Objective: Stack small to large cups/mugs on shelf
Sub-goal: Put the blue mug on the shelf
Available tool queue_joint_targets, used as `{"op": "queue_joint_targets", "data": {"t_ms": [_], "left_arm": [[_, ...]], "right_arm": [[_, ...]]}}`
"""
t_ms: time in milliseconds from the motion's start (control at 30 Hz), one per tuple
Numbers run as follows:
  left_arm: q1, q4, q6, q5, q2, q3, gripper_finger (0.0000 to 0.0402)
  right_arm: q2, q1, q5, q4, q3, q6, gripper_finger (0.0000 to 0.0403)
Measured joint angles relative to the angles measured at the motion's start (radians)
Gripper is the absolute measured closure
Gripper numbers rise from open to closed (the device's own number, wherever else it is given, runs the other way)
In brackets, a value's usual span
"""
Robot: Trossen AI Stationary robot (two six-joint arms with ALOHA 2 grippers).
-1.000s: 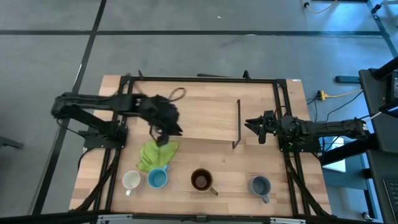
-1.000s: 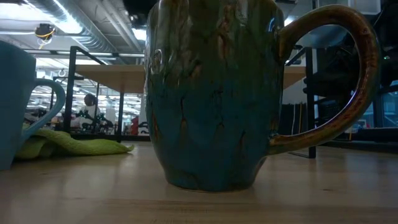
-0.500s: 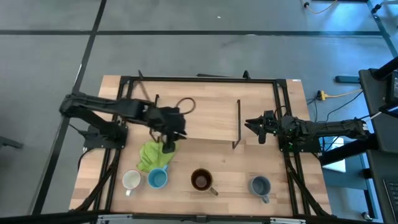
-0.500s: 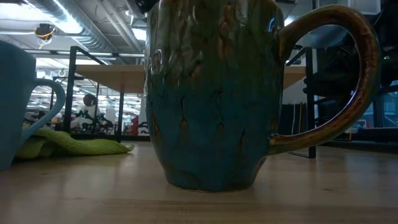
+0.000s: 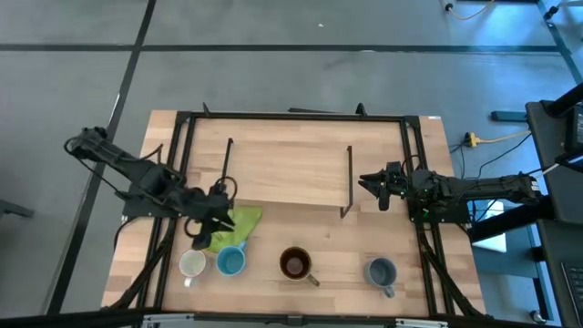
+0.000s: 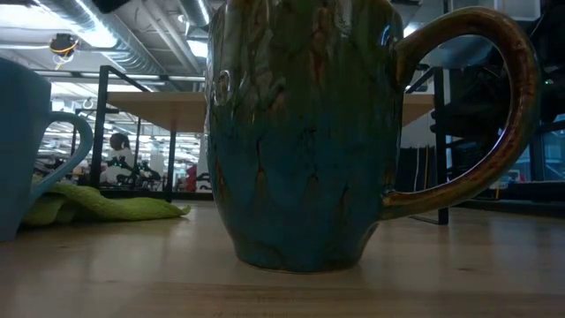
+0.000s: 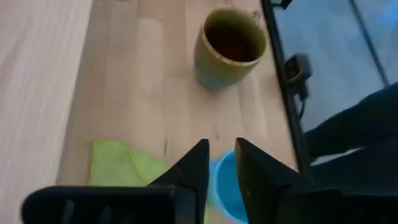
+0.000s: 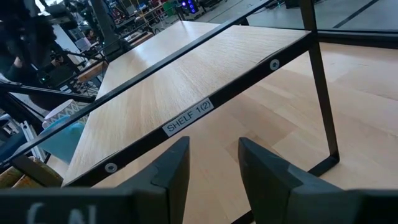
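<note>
Four mugs stand on their bases in a row near the table's front edge: white [image 5: 191,264], light blue [image 5: 230,262], brown [image 5: 294,263] and grey-blue [image 5: 381,271]. The shelf [image 5: 287,173], a light-wood board on black wire ends, stands behind them. My left gripper [image 5: 211,233] hovers open over the green cloth [image 5: 235,224], slanting down just behind the light blue mug [image 7: 225,186], with nothing between its fingers [image 7: 221,158]. My right gripper [image 5: 366,181] waits open beside the shelf's right end [image 8: 214,163].
The green cloth [image 7: 124,165] lies crumpled on the table between the shelf and the light blue mug. A black frame [image 5: 410,164] borders the tabletop. The brown mug [image 6: 300,132] fills the low view. Bare wood lies between the brown and grey-blue mugs.
My left gripper has swung from above the shelf's left front edge toward the table's near left, and now sits over the green cloth close to the light blue mug. The mugs, the cloth and the right arm have stayed put.
</note>
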Motion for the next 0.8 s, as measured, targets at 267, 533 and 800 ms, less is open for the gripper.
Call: {"op": "queue_joint_targets", "data": {"t_ms": [267, 533, 800], "left_arm": [[0.345, 0.154, 0.157, 0.309, 0.075, 0.013, 0.0331], [0.373, 0.133, 0.227, 0.317, 0.084, 0.083, 0.0331], [0.293, 0.126, 0.064, 0.159, -0.016, 0.083, 0.0331]], "right_arm": [[0.000, 0.000, 0.000, 0.000, 0.000, 0.002, 0.0265], [0.000, 0.000, 0.000, 0.006, 0.000, 0.013, 0.0265], [0.000, 0.000, 0.008, 0.197, 0.000, 0.372, 0.0265]]}}
